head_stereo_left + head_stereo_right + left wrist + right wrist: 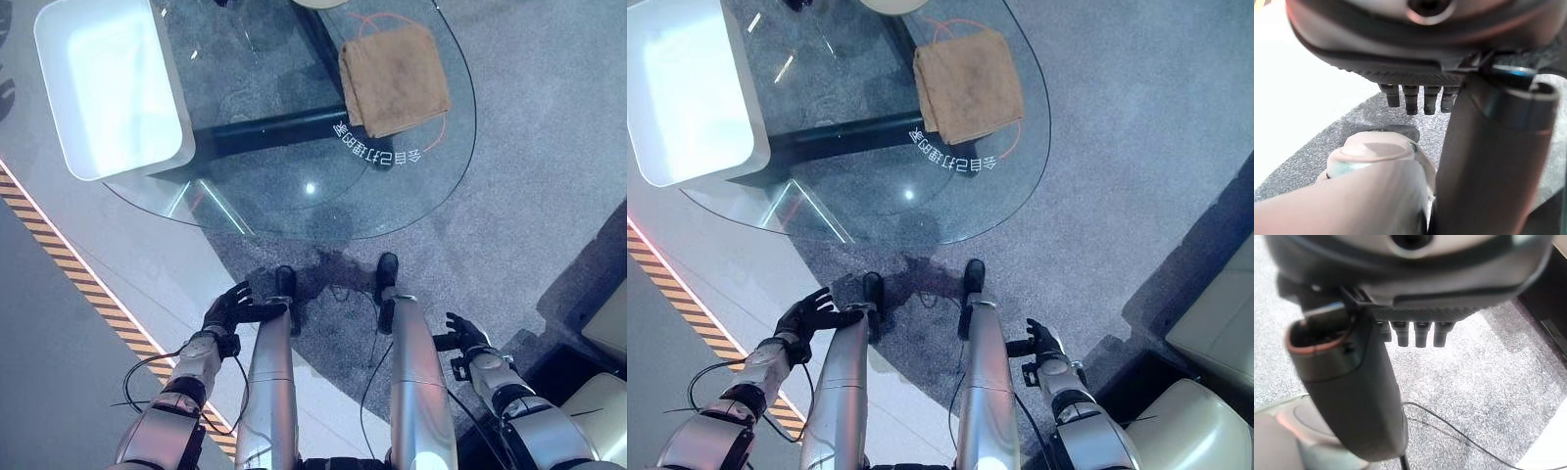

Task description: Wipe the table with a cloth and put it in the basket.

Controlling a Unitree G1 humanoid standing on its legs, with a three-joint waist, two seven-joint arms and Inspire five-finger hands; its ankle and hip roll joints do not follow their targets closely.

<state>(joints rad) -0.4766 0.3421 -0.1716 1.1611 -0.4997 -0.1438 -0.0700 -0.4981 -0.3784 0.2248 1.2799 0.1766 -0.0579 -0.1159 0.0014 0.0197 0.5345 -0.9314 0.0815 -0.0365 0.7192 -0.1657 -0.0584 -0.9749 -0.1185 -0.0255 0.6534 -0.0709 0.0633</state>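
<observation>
Lying flat on glass table [294, 196], folded cloth [395, 78], long axis front-to-back.

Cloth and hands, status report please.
Both hands low, open, empty: left hand, right hand. Brown cloth folded on glass table, untouched. White basket at left. Nothing blocking.

You get bright, even overhead light: a small lamp glint sits on the glass table [310, 187], and the white basket [108, 88] nearly washes out. Both wrist views blur up close.
</observation>
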